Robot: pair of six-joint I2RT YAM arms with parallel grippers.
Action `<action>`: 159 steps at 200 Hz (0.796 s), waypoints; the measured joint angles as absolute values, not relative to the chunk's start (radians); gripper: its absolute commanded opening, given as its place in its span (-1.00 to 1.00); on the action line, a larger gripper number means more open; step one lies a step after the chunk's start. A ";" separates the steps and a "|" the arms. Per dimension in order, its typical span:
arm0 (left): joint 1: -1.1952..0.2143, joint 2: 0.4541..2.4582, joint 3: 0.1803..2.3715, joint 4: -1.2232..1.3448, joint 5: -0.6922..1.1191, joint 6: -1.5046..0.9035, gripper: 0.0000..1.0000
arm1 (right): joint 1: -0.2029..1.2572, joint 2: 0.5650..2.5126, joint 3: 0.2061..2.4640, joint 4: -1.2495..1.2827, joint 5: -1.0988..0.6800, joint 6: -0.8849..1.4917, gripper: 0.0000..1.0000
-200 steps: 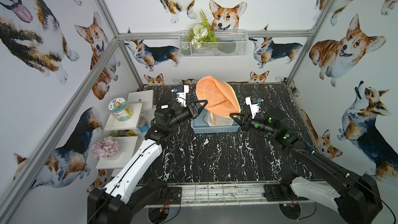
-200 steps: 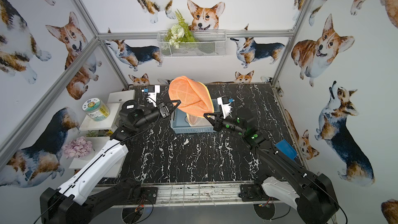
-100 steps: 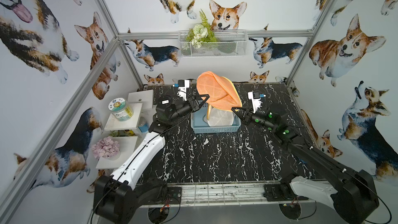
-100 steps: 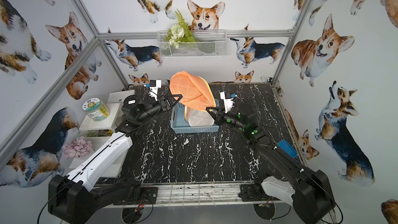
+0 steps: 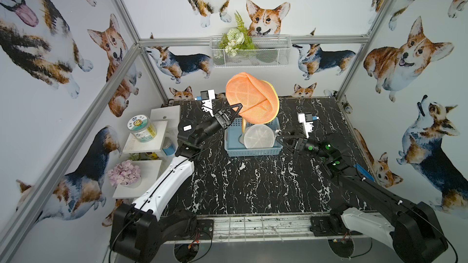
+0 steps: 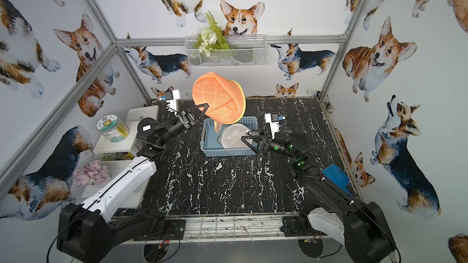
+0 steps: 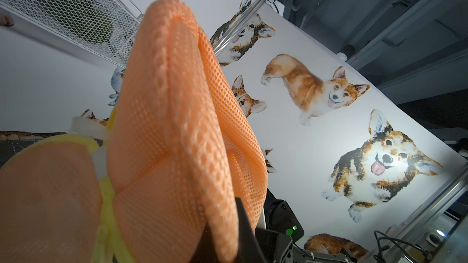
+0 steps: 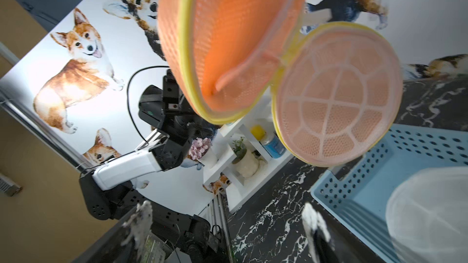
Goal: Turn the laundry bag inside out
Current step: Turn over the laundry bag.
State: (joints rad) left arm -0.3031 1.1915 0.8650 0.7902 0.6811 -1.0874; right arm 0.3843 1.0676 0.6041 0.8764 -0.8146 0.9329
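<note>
The orange mesh laundry bag (image 5: 250, 97) (image 6: 217, 97) hangs in the air above the blue basket (image 5: 253, 151) (image 6: 228, 153). My left gripper (image 5: 239, 107) (image 6: 206, 107) is shut on a fold of its left side, and the mesh fills the left wrist view (image 7: 172, 122). The bag's mouth, edged in yellow, faces down (image 8: 228, 34), and its round ribbed flap (image 8: 336, 97) dangles beside it. My right gripper (image 5: 278, 135) (image 6: 246, 134) (image 8: 226, 221) stands open and empty by the basket's right end, below the bag and apart from it.
A white translucent round thing (image 5: 259, 136) (image 8: 430, 211) lies in the basket. White shelves at the left carry a jar (image 5: 141, 129) and pink flowers (image 5: 124, 173). A wire basket (image 5: 250, 51) hangs on the back wall. A blue scoop (image 6: 334, 175) lies at the table's right edge.
My right gripper has opened and let go of the bag's lower edge. The left arm has carried the bag up and back, away from the right gripper.
</note>
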 measured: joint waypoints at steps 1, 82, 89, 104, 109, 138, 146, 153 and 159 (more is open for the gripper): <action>-0.303 1.192 0.864 0.792 0.682 -1.088 -1.00 | 0.384 1.068 0.606 0.879 -0.815 0.934 1.00; -0.373 1.195 0.837 0.898 0.728 -1.131 -1.00 | 0.388 1.279 0.799 0.966 -0.817 0.990 0.99; -0.380 1.195 0.837 0.899 0.729 -1.130 -1.00 | 0.390 1.295 0.805 0.984 -0.818 1.003 0.99; -0.389 1.193 0.830 0.899 0.730 -1.122 -1.00 | 0.400 1.317 0.826 1.019 -0.818 1.035 0.99; -0.392 1.193 0.826 0.899 0.732 -1.122 -1.00 | 0.405 1.323 0.834 1.031 -0.818 1.042 1.00; -0.413 1.192 0.807 0.893 0.737 -1.115 -1.00 | 0.419 1.354 0.863 1.100 -0.823 1.072 0.14; -0.418 1.192 0.805 0.889 0.736 -1.109 -1.00 | 0.419 1.361 0.864 1.110 -0.826 1.083 -0.45; -0.421 1.191 0.804 0.882 0.736 -1.106 -1.00 | 0.418 1.365 0.865 1.112 -0.830 1.097 -0.88; -0.422 1.190 0.804 0.875 0.736 -1.102 -1.00 | 0.418 1.367 0.865 1.112 -0.830 1.097 -1.00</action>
State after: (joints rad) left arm -0.4217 1.1896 0.8040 0.8753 0.7361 -1.1019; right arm 0.4175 1.3674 0.8650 1.1118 -0.8299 1.0966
